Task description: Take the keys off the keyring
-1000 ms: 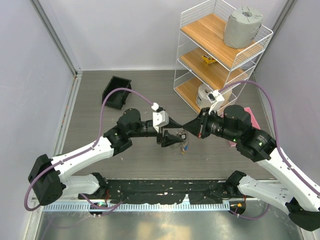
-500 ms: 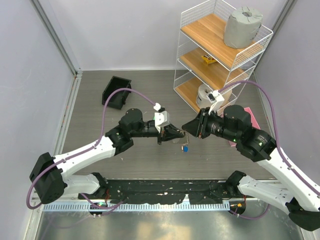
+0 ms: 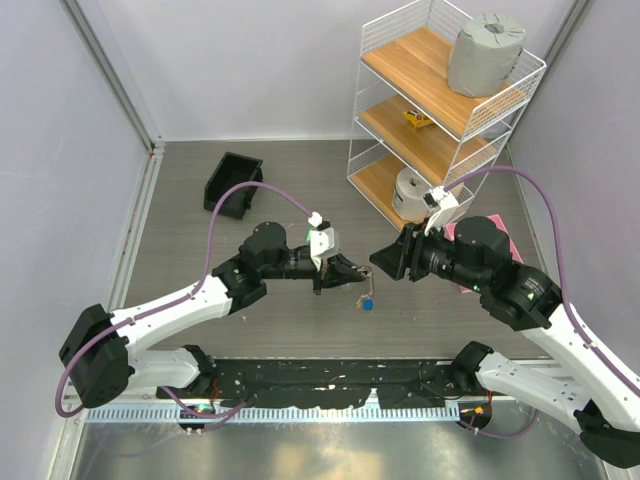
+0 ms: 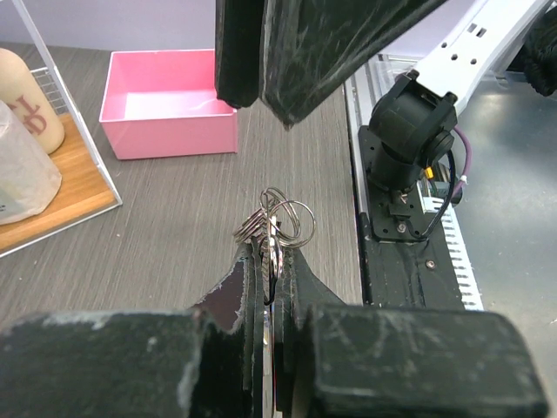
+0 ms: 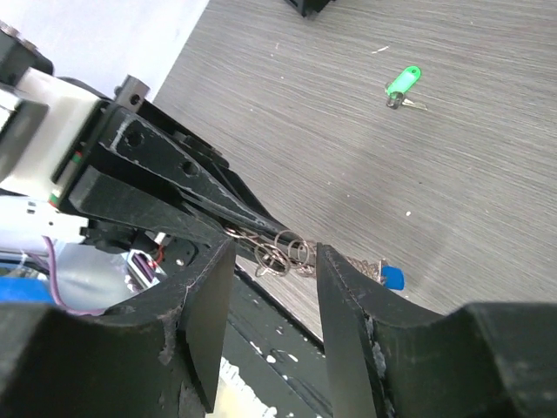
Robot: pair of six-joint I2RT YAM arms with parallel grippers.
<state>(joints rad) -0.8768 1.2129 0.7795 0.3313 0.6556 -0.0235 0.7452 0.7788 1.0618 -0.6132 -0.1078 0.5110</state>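
Keyring (image 4: 280, 223) position decides the coming move. Its wire loops are pinched between the closed fingers of the left gripper (image 3: 350, 272) and stick out past the fingertips, held up off the table (image 3: 175, 190) between the two arms. The left gripper's long axis runs roughly left to right across the top view and points at the right gripper (image 3: 384, 262). The two face each other nose to nose, just beside one another, so the loops lie straight ahead of the right gripper along its own reach. From the right wrist, its jaws stand moderately apart and hold nothing, and the bundle of loops shows in the gap near their tips. Whether the tips already flank the loops or sit just short of them I cannot tell. The keys (image 3: 367, 300) hang below the loops. The blue head (image 5: 392, 278) is the clearest, lying outside the jaw gap to its lower right in the right wrist view; the other heads are too small to sort out. The right arm is the free one. I judge it would need to drop or tilt toward the dangling blue head, since closing where it is would catch wire, not a key.
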